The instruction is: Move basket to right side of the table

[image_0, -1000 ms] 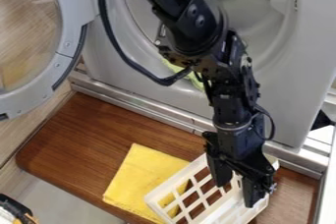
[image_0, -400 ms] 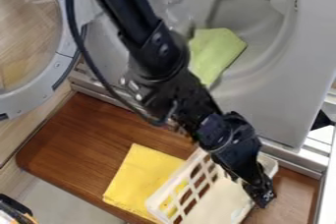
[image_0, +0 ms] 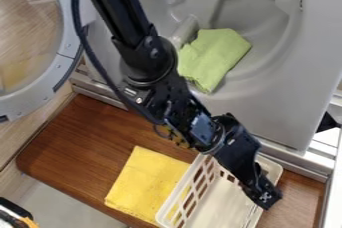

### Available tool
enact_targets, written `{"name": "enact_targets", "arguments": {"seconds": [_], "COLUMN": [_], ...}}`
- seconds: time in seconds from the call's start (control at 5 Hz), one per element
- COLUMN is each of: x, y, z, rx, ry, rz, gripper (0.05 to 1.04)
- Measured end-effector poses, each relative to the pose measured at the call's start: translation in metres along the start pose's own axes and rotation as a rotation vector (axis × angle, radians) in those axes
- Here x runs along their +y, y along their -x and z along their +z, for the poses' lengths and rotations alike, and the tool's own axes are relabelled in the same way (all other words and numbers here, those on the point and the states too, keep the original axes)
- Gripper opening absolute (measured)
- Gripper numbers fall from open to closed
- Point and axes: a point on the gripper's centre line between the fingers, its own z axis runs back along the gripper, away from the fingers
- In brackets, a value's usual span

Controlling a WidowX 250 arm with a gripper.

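White plastic lattice basket: near right of worktop, beside yellow cloth. Gripper at its right rim; cannot tell if open or closed. Judged light, fairly stiff; pinch rim mid-length.

The bottom edge cuts off the near end of the white basket, the black arm hides a bit of its far end, and the left edge chops the round door and a black thing.
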Motion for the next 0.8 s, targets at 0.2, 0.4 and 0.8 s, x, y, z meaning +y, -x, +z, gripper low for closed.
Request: {"name": "enact_targets", "arguments": {"seconds": [0.2,0.4,0.8], "x": [-0.005,-0.003,-0.001], "y": [-0.015,-0.006,0.012], "z": [0.038,0.065,0.083], "rx": [0.038,0.181,0.382], "ry": [0.068,-0.182,-0.517], "rz": [-0.033,0.135,0.389], "gripper": [1.001,1.001,1.001]}}
